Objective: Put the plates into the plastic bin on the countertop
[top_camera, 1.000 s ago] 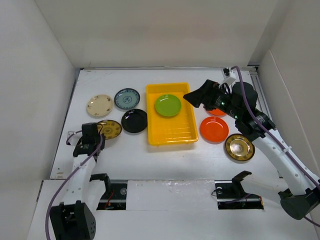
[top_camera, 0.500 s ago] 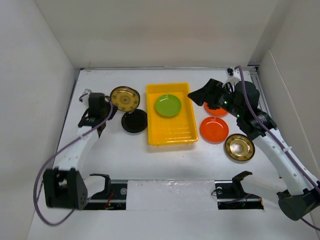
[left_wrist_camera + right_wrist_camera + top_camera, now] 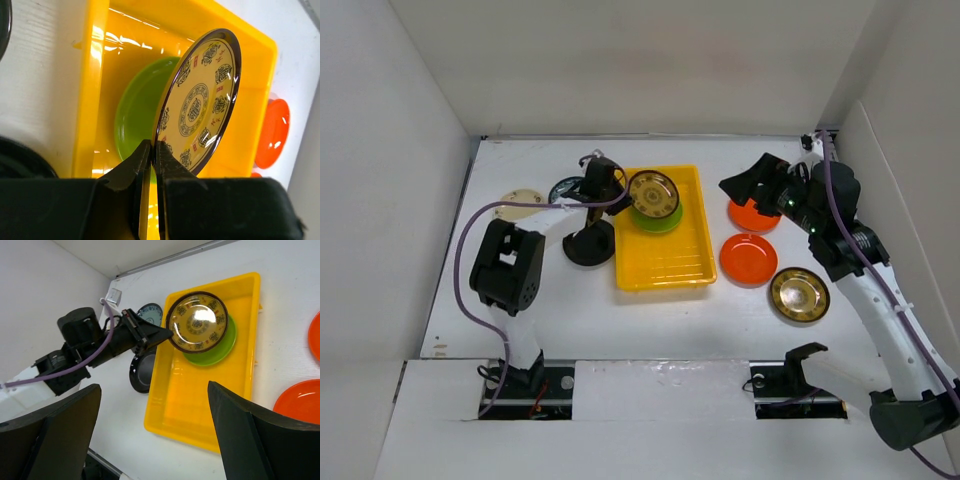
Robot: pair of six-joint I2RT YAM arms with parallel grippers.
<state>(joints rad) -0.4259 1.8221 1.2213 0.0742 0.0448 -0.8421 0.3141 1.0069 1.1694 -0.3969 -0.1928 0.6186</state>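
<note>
My left gripper [image 3: 623, 194] is shut on the rim of a gold-brown patterned plate [image 3: 653, 193] and holds it tilted over the yellow plastic bin [image 3: 665, 270]. It hangs just above the lime green plate [image 3: 665, 218] lying in the bin. The left wrist view shows the jaws [image 3: 154, 145] pinching the gold plate [image 3: 200, 100] in front of the green plate [image 3: 132, 115]. My right gripper [image 3: 748, 182] is open and empty, raised above the far orange plate [image 3: 752, 216]. The right wrist view shows the held plate [image 3: 197, 322] over the bin [image 3: 200, 405].
On the white countertop: a black plate [image 3: 588, 244] left of the bin, a teal plate [image 3: 563, 188] and a cream plate [image 3: 518, 198] partly behind my left arm. Right of the bin lie a second orange plate [image 3: 748, 258] and a second gold plate [image 3: 799, 294].
My left arm has swung from the left of the table to the bin, carrying the gold-brown plate. My right gripper has drawn back to the right.
</note>
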